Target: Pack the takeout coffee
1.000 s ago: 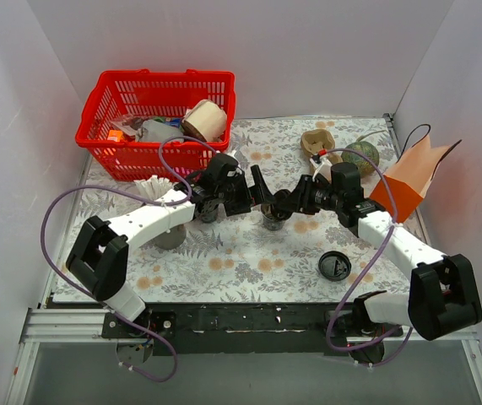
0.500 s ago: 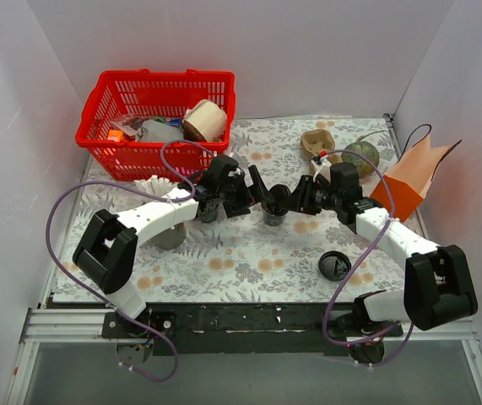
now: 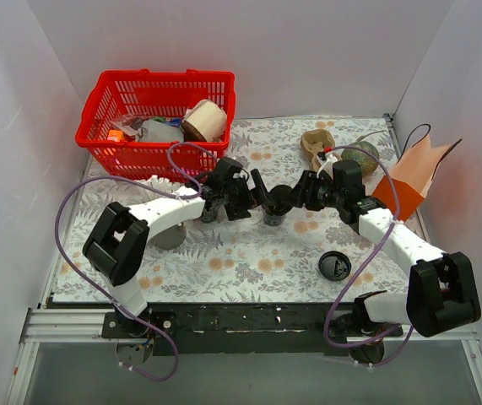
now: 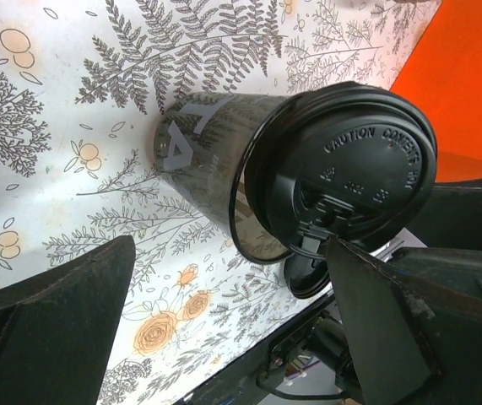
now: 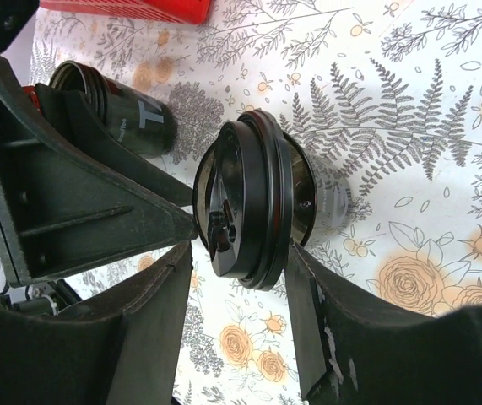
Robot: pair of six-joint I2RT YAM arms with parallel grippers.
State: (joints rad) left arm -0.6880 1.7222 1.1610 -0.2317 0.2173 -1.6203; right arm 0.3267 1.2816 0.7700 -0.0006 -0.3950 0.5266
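Note:
The takeout coffee (image 3: 273,218) is a small see-through cup standing mid-table between both grippers. In the left wrist view the cup (image 4: 211,160) wears a black lid (image 4: 350,177) that sits askew, with one side of the rim showing. My left gripper (image 4: 228,245) is wide open, and the cup lies beyond its tips. My right gripper (image 5: 239,249) straddles the lid (image 5: 249,207), its fingers (image 5: 308,312) slightly apart from the lid's edges. In the top view the left gripper (image 3: 257,198) and right gripper (image 3: 284,201) almost meet over the cup.
A loose black lid (image 3: 334,266) lies front right. The red basket (image 3: 139,156) is at the back left and an orange paper bag (image 3: 414,173) at the right. A second, dark cup (image 5: 131,118) stands behind my left gripper. A grey cup (image 3: 170,236) stands front left.
My right gripper's jaws have spread wider around the lid. Both arms have shifted slightly. The cup stays in place.

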